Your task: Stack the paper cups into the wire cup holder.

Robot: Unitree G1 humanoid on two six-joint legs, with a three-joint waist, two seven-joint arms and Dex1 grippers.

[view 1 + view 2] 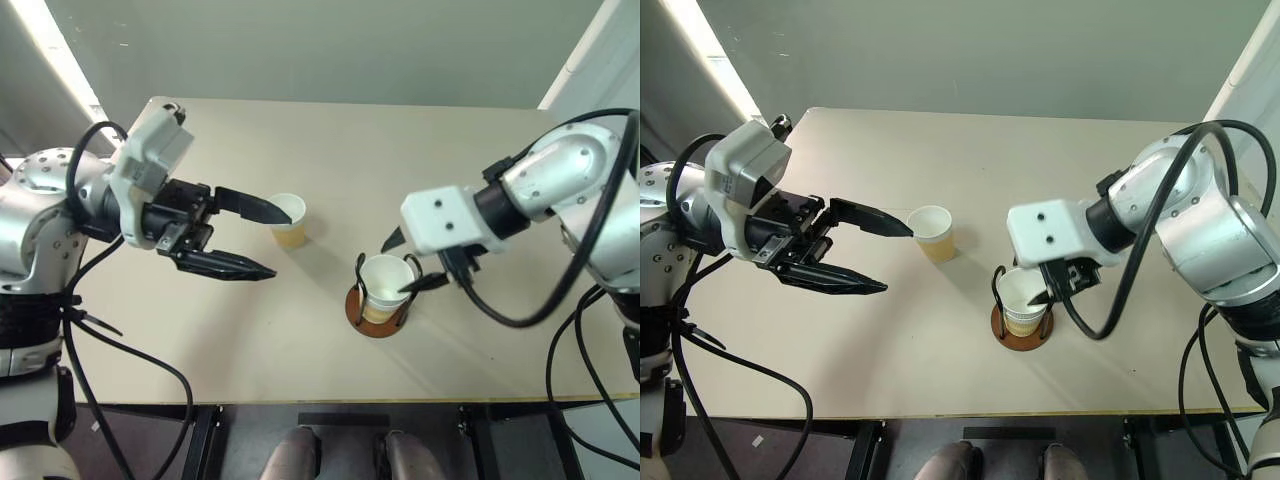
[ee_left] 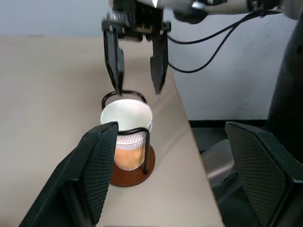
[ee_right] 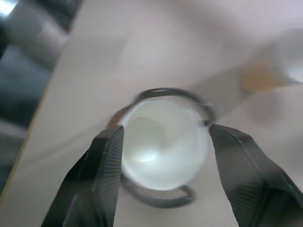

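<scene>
Near table (image 1: pixel 480 150) front edge: nested paper cups (image 1: pixel 384 280) upright in wire cup holder (image 1: pixel 377 312), count unclear; right end effector (image 1: pixel 408 262) spread, straddling rim; left end effector (image 1: pixel 268 240) spread.

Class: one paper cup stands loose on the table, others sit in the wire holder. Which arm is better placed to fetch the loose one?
Left. The left tool is open, right beside the loose cup. The right tool hangs open over the stack in the wire cup holder.

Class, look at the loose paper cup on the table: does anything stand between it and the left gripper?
Nothing visible does. The left gripper is open beside the loose paper cup, with bare table between them.
</scene>
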